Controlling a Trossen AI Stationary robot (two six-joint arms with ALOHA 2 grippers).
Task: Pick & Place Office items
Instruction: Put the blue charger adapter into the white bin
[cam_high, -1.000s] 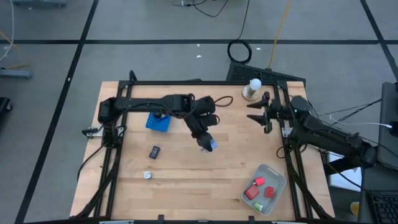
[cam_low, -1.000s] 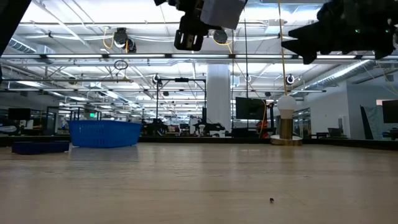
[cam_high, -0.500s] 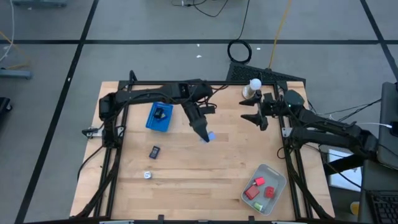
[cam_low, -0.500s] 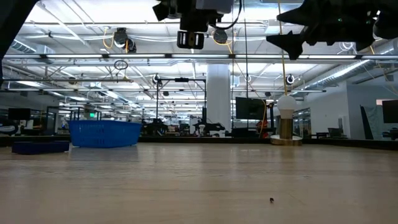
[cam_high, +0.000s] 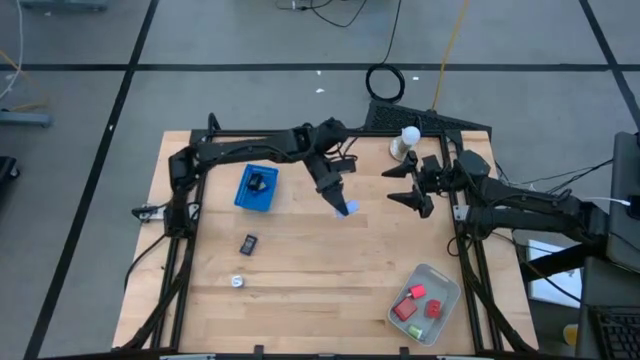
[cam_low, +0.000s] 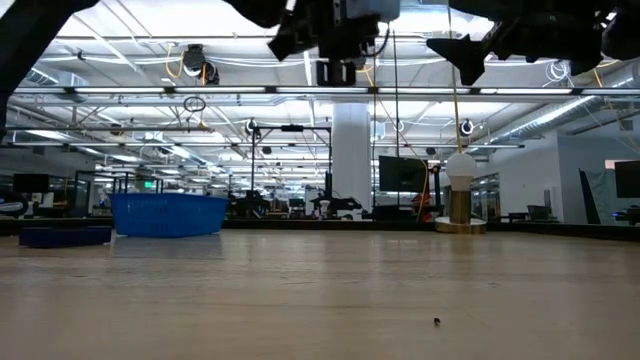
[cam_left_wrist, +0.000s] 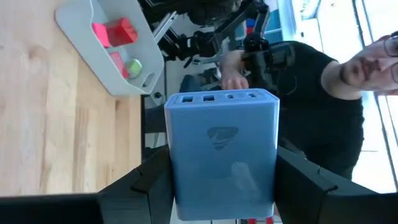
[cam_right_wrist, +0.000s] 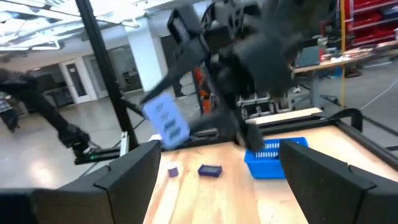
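Note:
My left gripper (cam_high: 340, 200) hangs over the table's far middle, shut on a light blue block (cam_left_wrist: 221, 149) with a row of ports on its free end; the block also shows in the high view (cam_high: 346, 209). My right gripper (cam_high: 402, 186) stands open just right of it, fingers toward the block (cam_right_wrist: 166, 121), nothing between them. Red blocks and a green piece lie in the translucent tray (cam_high: 447, 290) at the near right. A black clip sits in the blue basket (cam_high: 256, 188). A black piece (cam_high: 248, 243) and a silvery-white one (cam_high: 238, 281) lie on the table at the left. My left gripper pinches the blue block between its two fingers (cam_left_wrist: 149, 186), one on each of two opposite sides (cam_left_wrist: 177, 180), at the end away from the ports. The fingers run along the block, slanting near level toward the table's near edge. The block is lifted clear, well above the table.
A white knob-topped stand (cam_high: 404, 143) is at the far right, close behind my right gripper. The black frame rails (cam_high: 190, 215) run along the table's left and right sides. A person (cam_left_wrist: 311, 81) is beyond the table's near edge. Bare wood lies in the near middle.
My left gripper has carried the blue block toward the table's right and far edges, tipping from slanting down to near level. The block stays in its fingers, clear of the table. My right gripper has risen a little and swung toward the block.

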